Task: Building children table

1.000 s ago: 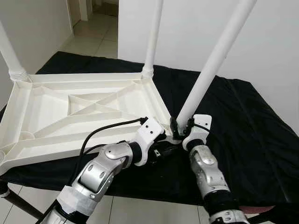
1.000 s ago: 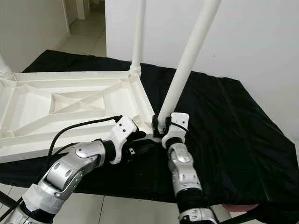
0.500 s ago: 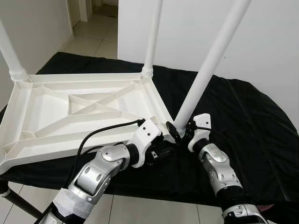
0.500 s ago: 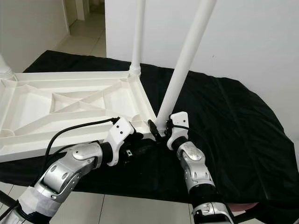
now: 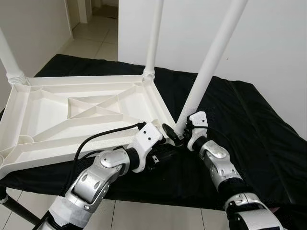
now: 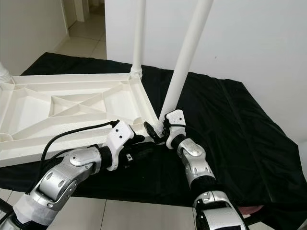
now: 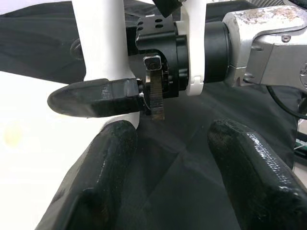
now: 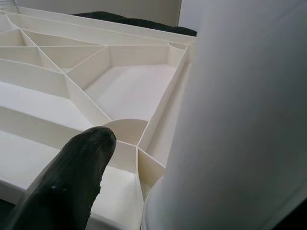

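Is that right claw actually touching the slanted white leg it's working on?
Touching. In the left wrist view, one of the right gripper's black fingers lies pressed across the base of the slanted white leg.

At centre frame, the right gripper [image 5: 173,132] and the tilted leg [image 5: 207,76] are crowding the tabletop [image 5: 57,115] corner, blocking the left gripper [image 5: 163,152]. Bare black cloth [image 5: 254,124] is lying open at right.

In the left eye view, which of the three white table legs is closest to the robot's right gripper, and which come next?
From the right gripper:
1. Tilted leg, right at the gripper, at the tabletop's near right corner.
2. Far-right corner leg, upright, behind it.
3. Far-left corner leg, across the upturned tabletop.
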